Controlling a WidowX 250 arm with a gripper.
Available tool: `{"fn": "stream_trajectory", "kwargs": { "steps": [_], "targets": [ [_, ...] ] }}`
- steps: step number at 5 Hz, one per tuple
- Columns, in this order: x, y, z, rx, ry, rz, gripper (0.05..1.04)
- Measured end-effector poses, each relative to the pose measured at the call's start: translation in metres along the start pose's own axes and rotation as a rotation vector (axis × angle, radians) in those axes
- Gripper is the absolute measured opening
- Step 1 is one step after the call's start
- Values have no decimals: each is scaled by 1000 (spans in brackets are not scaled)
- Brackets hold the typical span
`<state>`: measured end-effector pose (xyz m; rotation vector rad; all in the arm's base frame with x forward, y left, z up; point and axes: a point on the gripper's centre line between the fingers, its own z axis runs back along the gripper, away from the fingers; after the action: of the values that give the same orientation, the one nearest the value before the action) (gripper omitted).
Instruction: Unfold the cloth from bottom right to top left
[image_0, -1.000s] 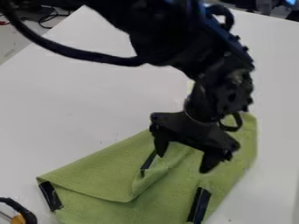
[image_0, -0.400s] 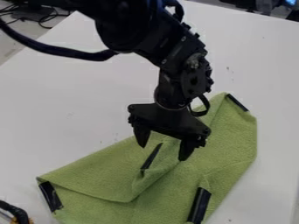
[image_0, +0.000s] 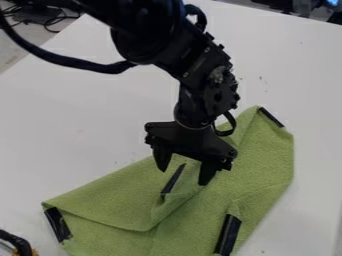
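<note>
One green cloth (image_0: 267, 160) lay on the white table (image_0: 67, 110), and we saw it in the low part of the camera view, from near the left edge over to the right. It was partly folded, with a loose flap in its middle and creases running across it. We counted four black strips on it. One strip (image_0: 271, 118) was at the top right corner, another strip (image_0: 57, 224) was at the left corner, and a third strip (image_0: 228, 235) was near the bottom, on the right. The last strip (image_0: 174, 178) stood at a slant on the flap in the middle. The black gripper (image_0: 184, 175) hung down over the flap, and its two fingers were spread wide, with the slanted strip between them as we looked. We saw that it was not squeezing the cloth, but we could not quite tell if a fingertip touched it. The black arm (image_0: 150, 32) came in from the top left, with a thick cord (image_0: 67, 61) curving beside it. We saw a bit of dark cable (image_0: 19, 243) at the bottom left, and thin wires (image_0: 41, 21) past the table's far left edge.
</note>
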<state>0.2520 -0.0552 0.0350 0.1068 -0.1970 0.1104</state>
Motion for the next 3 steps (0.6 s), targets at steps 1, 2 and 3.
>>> {"fn": "stream_trajectory", "kwargs": {
  "steps": [1,2,3],
  "targets": [
    [1,3,-4,-2,5,6,560],
    [-1,5,-10,-8,21,6,534],
    [-2,6,-15,-15,30,11,578]
  ]
}}
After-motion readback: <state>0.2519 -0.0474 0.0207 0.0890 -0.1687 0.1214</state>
